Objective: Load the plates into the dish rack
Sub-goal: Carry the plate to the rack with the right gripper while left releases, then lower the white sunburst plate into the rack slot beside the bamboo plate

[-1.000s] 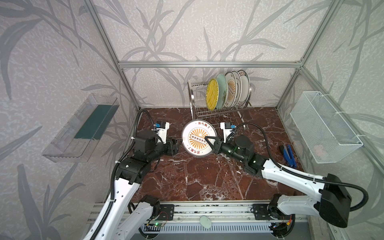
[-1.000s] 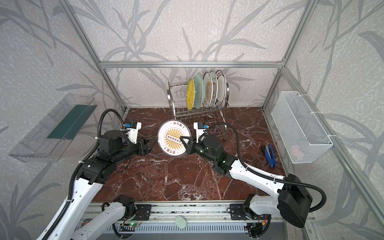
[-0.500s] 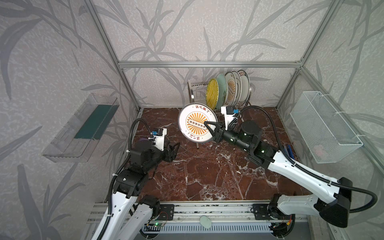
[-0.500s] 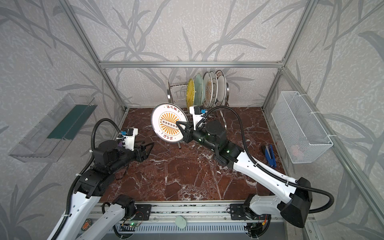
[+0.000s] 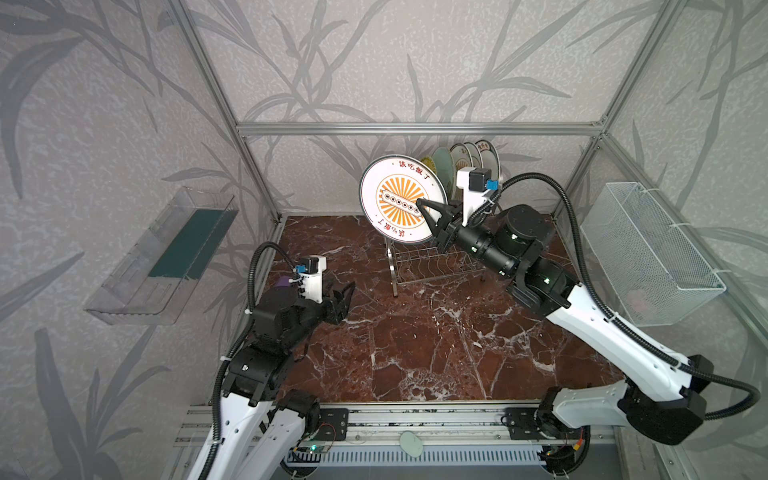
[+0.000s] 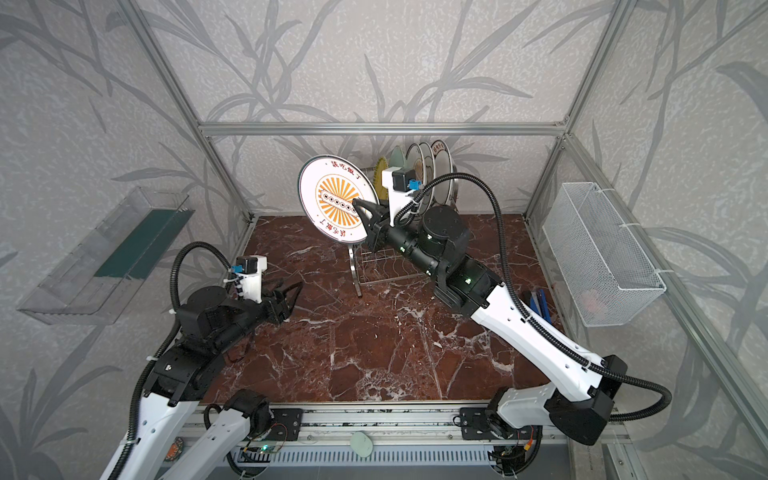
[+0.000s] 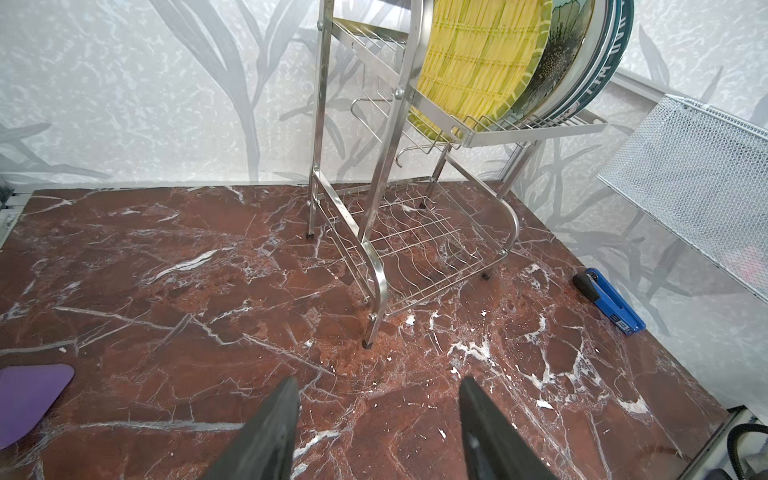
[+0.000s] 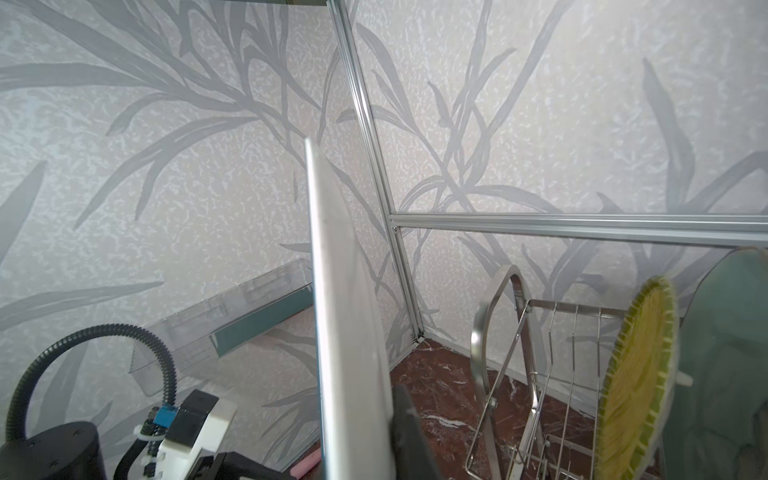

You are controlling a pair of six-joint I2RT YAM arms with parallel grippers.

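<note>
A white plate with an orange sunburst (image 5: 401, 198) (image 6: 334, 199) hangs upright in the air, just left of the dish rack's upper shelf. My right gripper (image 5: 424, 205) (image 6: 359, 205) is shut on its lower right rim. In the right wrist view the plate (image 8: 349, 311) shows edge-on, with one dark finger (image 8: 409, 428) against it. The steel dish rack (image 5: 432, 266) (image 7: 415, 249) holds a yellow ribbed plate (image 7: 478, 54) (image 8: 636, 374), a teal flowered plate (image 7: 557, 62) and three white plates (image 5: 482, 153). My left gripper (image 5: 347, 297) (image 7: 378, 380) is open and empty, well above the marble at the left.
A white mesh basket (image 5: 648, 249) hangs on the right wall and a clear plastic tray (image 5: 162, 253) on the left wall. A blue tool (image 7: 609, 301) (image 6: 538, 303) lies on the marble at the right. A purple piece (image 7: 29, 395) lies beside the left arm.
My right gripper has lifted the sunburst plate up and back toward the rack's upper shelf. My left arm has barely moved.
</note>
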